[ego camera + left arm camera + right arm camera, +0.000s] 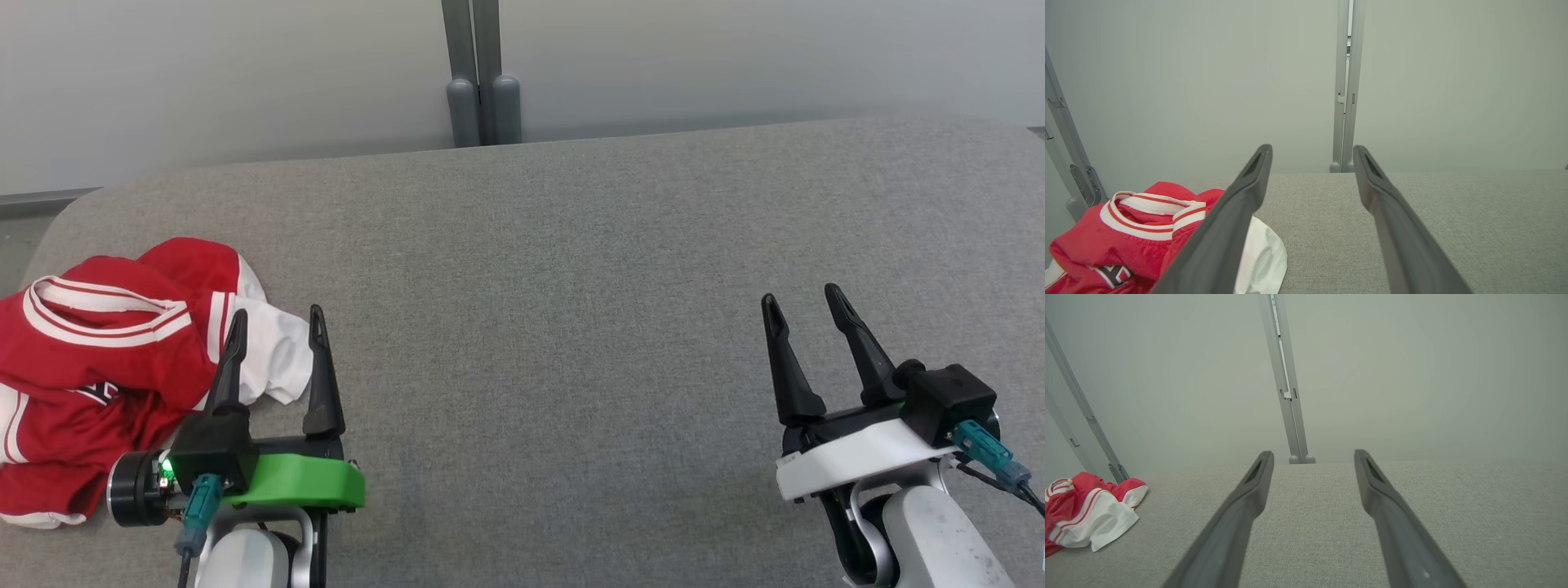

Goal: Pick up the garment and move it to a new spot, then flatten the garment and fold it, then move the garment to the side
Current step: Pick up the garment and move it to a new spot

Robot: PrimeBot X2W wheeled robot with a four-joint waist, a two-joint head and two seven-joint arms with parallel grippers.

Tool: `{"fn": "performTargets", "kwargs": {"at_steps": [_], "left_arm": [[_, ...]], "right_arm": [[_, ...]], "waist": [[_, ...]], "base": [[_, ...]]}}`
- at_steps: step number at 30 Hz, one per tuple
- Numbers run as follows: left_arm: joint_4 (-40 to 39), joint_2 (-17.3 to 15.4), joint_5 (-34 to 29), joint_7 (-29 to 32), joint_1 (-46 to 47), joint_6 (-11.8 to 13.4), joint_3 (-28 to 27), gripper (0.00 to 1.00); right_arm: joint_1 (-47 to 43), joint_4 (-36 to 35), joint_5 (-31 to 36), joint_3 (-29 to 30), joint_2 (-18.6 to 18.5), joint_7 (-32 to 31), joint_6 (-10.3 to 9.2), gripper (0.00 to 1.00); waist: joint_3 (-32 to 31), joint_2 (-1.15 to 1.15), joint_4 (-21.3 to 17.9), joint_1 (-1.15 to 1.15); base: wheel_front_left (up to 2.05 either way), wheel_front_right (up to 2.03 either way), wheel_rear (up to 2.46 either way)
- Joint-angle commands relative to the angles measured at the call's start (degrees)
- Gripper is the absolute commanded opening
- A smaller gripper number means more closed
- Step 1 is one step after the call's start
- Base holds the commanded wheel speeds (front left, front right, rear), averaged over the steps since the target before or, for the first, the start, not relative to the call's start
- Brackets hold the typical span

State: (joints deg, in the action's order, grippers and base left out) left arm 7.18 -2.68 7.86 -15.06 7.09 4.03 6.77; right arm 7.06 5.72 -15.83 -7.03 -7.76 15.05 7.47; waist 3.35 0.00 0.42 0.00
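Stretching wide, grey fabric surface (571,327), pale wall (245,82) behind, red garment (90,359) (crumpled) just left of left gripper (277,313), jaws apart, empty.

A grey fabric-covered surface (571,269) carries a crumpled red-and-white garment (90,359) at its left end

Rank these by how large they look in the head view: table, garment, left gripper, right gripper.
1. table
2. garment
3. left gripper and right gripper: they look alike, so I do not rank them.
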Motion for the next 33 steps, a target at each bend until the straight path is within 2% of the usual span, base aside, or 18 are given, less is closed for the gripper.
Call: {"fn": "performTargets", "kwargs": {"at_steps": [1,11,16,33], "left_arm": [[0.1,-0.4,0.2,-0.2,0.8,0.3,0.0,1.00],[1.2,-0.4,0.7,-0.2,0.7,0.4,0.0,1.00],[2.0,-0.4,1.5,-0.1,1.0,0.4,0.0,1.00],[2.0,-0.4,3.1,-0.1,-0.5,1.6,-1.1,1.00]], "right_arm": [[0.5,0.1,0.0,-0.1,-0.1,0.2,0.05,1.00],[0.3,0.1,0.1,-0.4,-0.1,0.2,0.05,1.00],[-0.3,0.0,-0.5,-0.9,-0.4,0.2,0.05,1.00],[-0.8,0.3,-1.7,-3.0,-1.1,0.2,0.05,1.00]], "waist": [[0.0,0.00,0.0,0.00],[0.1,0.00,0.8,0.00],[0.1,0.00,2.7,0.00],[0.2,0.00,14.9,0.00]], "base": [[0.00,0.00,0.00],[0.00,0.00,0.00],[0.00,0.00,0.00],[0.00,0.00,0.00]]}}
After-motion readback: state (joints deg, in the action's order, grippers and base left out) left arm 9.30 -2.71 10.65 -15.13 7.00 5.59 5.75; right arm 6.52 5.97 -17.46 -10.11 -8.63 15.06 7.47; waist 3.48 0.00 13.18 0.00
